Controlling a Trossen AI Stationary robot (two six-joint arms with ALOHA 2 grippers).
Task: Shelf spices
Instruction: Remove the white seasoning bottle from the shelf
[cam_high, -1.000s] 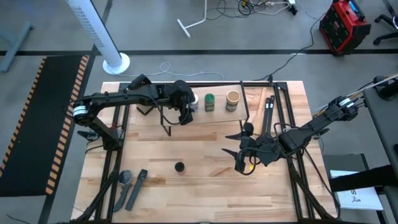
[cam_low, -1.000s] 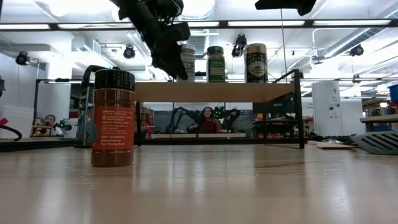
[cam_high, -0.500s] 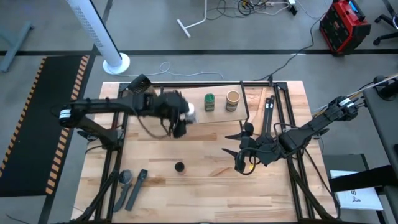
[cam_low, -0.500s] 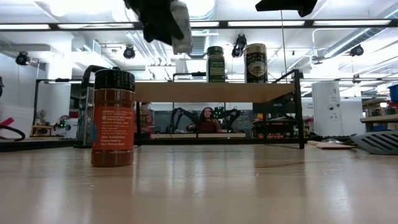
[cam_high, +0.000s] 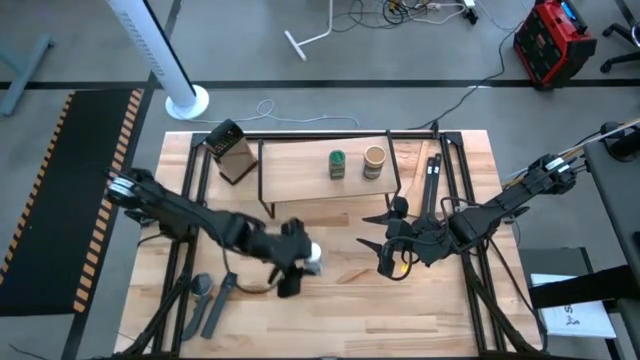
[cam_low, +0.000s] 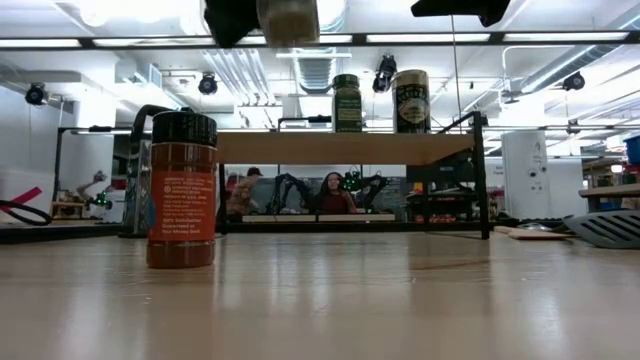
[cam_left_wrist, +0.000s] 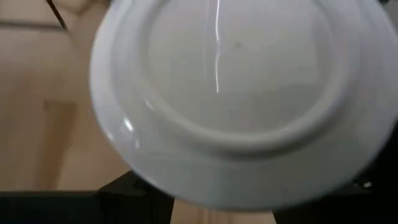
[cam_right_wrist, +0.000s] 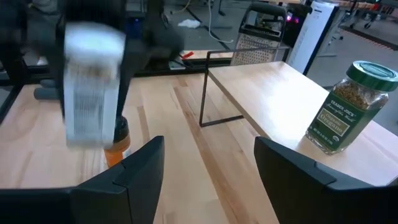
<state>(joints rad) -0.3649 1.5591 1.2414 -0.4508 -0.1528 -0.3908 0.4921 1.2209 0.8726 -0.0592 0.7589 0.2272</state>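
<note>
The left claw (cam_high: 300, 262) has swung from the light-wood shelf (cam_high: 290, 172) to the near worktop (cam_high: 340, 300), clamped on the white-topped jar (cam_high: 311, 254) above the black-topped jar (cam_low: 182, 189). Green jar (cam_high: 337, 164) and cork-topped jar (cam_high: 374, 161) stand shelved. The right claw (cam_high: 384, 245) hovers, fingers parted.
</note>
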